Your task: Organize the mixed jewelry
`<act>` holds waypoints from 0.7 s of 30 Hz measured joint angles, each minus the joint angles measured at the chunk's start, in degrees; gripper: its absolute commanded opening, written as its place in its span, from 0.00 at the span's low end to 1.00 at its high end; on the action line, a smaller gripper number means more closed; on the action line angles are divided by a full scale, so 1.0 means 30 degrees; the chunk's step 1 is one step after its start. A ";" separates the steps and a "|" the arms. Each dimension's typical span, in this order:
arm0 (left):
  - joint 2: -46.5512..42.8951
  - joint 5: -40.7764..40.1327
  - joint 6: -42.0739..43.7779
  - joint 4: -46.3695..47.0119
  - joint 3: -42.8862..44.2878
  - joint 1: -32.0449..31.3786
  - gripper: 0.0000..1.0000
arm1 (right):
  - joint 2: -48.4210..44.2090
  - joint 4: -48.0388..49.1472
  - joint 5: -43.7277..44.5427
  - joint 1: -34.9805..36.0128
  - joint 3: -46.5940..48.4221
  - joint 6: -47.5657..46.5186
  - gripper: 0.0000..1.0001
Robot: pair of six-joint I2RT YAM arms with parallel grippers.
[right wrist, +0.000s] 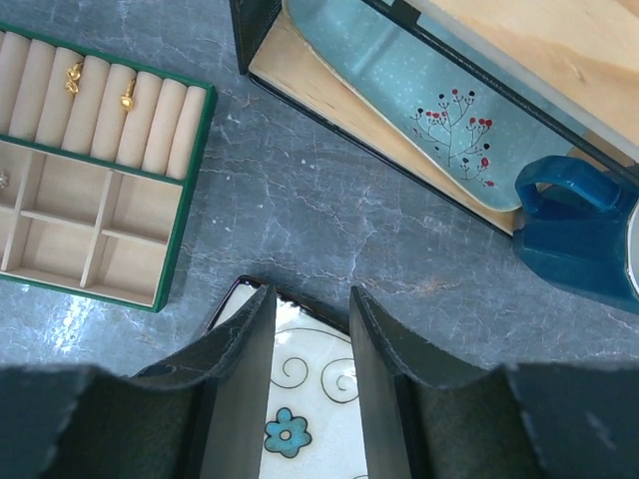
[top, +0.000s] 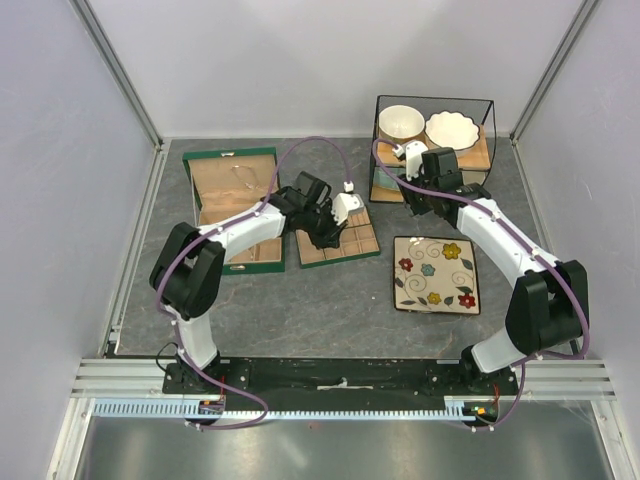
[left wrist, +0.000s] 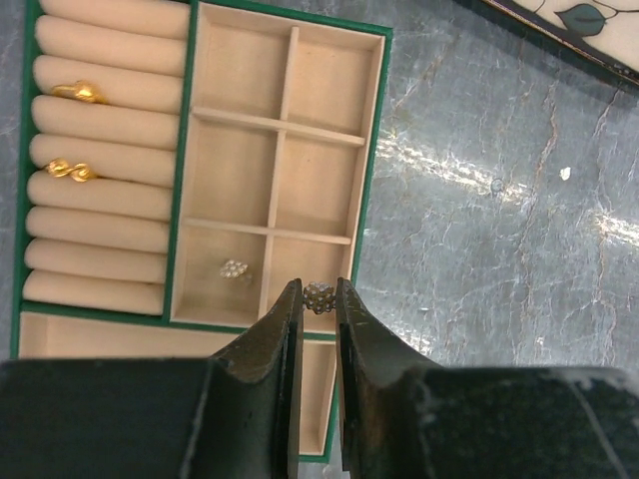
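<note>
Silver and sparkly, a tiny stud (left wrist: 319, 297) is pinched by the left pincer (left wrist: 319, 287) above the tan tray (left wrist: 283, 130); the right pincer (right wrist: 312, 299) is spread apart, with nothing in it.

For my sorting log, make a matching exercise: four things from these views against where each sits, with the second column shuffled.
1 gold rings
2 pale cluster piece
3 greyer cluster piece
4 floral plate

a between the left gripper's fingertips
b under the open right gripper
c on the ring rolls
d in a compartment

Pairs: 1-c; 2-d; 3-a; 4-b
</note>
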 measured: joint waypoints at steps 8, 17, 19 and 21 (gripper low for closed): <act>0.0758 -0.0831 0.0000 0.0262 0.0007 -0.0765 0.07 | -0.0051 0.0146 0.0015 -0.0277 -0.0262 -0.0007 0.43; 0.0962 -0.1843 0.0015 0.0809 -0.0233 -0.0780 0.07 | -0.0233 0.0182 -0.0044 -0.0335 -0.0408 0.0000 0.43; 0.0998 -0.1974 0.0022 0.0801 -0.0291 -0.0780 0.08 | -0.0270 0.0168 -0.0051 -0.0342 -0.0481 0.0000 0.43; 0.1042 -0.2033 0.0022 0.0860 -0.0291 -0.0780 0.08 | -0.0270 0.0182 -0.0058 -0.0350 -0.0510 0.0000 0.43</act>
